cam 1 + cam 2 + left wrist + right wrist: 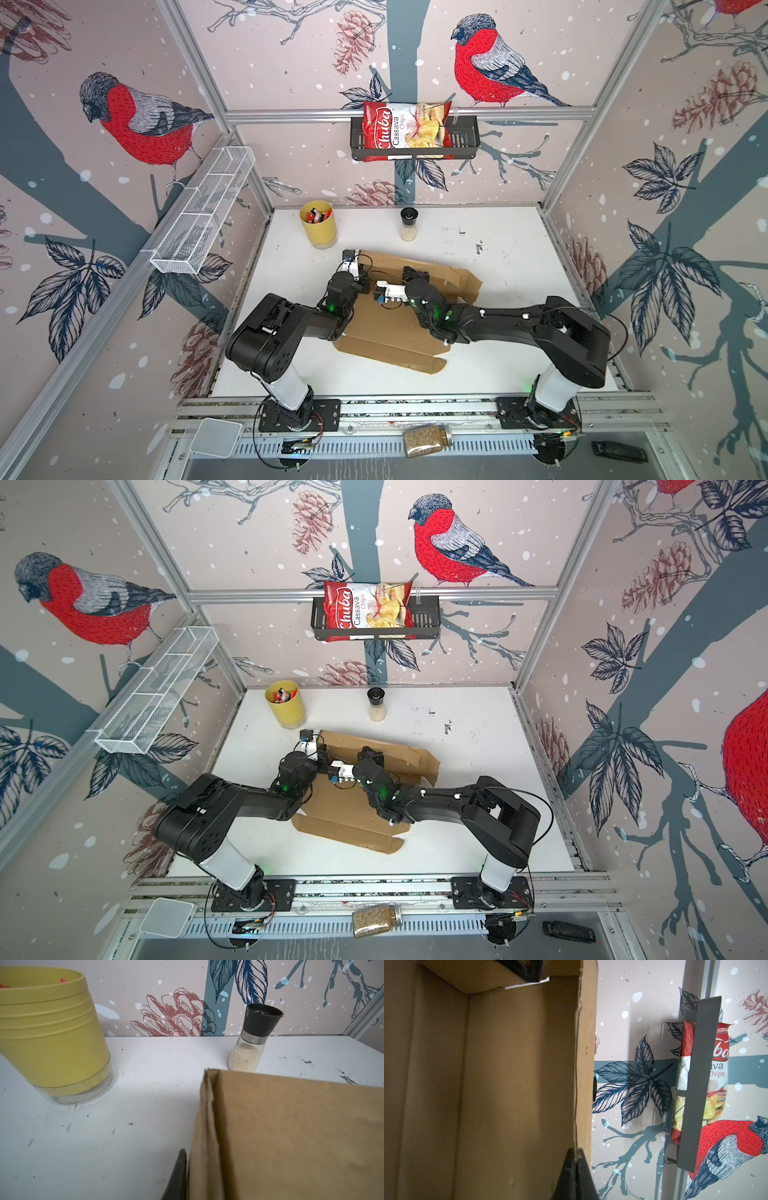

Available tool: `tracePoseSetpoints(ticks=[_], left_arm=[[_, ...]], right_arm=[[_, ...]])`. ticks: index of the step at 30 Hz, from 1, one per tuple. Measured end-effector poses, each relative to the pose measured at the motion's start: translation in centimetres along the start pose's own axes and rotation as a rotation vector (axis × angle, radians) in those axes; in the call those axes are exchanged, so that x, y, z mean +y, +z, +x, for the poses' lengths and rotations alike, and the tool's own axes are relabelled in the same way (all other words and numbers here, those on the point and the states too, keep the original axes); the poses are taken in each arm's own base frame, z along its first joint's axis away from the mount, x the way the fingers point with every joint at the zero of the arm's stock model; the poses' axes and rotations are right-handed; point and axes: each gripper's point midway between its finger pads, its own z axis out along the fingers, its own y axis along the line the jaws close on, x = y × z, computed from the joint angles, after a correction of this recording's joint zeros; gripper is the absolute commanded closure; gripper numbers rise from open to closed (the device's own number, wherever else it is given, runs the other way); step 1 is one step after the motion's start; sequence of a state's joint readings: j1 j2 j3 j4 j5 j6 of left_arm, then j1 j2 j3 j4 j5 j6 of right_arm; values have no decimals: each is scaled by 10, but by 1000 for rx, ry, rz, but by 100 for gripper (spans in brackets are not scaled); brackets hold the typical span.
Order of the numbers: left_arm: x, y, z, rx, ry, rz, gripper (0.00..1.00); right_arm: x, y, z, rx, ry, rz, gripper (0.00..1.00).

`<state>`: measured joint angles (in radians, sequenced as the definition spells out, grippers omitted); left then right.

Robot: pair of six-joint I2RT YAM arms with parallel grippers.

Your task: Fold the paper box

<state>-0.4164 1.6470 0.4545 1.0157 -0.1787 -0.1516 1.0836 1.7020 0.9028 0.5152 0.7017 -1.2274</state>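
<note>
The paper box (386,332) (345,812) is a brown cardboard sheet lying part-folded on the white table, with its far wall and left side raised. My left gripper (365,268) (323,752) is at the box's far left corner. In the left wrist view one dark finger (178,1176) presses flat against the doubled side flap of the box (291,1136); the other finger is hidden behind the cardboard. My right gripper (415,274) (577,1152) is shut on the upright wall's edge, and the box's inside (508,1084) fills the left half of that view.
Behind the box stand a yellow cup (318,224) (49,1032) of markers and a black-capped grinder (408,224) (251,1043). A chips bag sits in a black wall basket (461,141). A white mesh shelf (203,212) hangs on the left. A grain jar (428,439) lies on the front rail.
</note>
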Motion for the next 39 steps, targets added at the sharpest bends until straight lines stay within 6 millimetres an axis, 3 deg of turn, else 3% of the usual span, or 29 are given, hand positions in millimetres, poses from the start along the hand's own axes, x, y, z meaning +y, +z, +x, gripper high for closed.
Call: tracePoseSetpoints(ticks=[5,9,13,15,18,21,25,30,33,39], left_arm=[[4,-6,2,-12,-3,-16,90],[10,-12,4,-25,-19,-38,90],[13,-16,5,-31,-31,-59,90],[15,-18,5,-34,-35,-71,90],[15,-22,3,-43,-37,-78,90],[14,-27,-1,-57,-38,-88,90],[12,-35,-7,-77,-36,-105,90],[14,-43,-8,-85,-30,-153,90],[16,-47,-8,-86,-26,-183,90],[16,-50,-6,-85,-17,-221,90]], right_arm=[[2,-1,1,3,10,-25,56],[-10,-8,-4,-28,90,-36,48],[-25,-22,-9,-81,215,-68,46],[-39,-35,-14,-130,313,-90,46],[-77,-54,-15,-218,518,-92,44],[-118,-62,11,-231,789,-63,44],[-142,-53,62,-148,1150,-53,47],[-142,-45,96,-6,1504,-136,53],[-131,-43,111,83,1666,-200,54],[-84,-45,101,210,1839,-422,52]])
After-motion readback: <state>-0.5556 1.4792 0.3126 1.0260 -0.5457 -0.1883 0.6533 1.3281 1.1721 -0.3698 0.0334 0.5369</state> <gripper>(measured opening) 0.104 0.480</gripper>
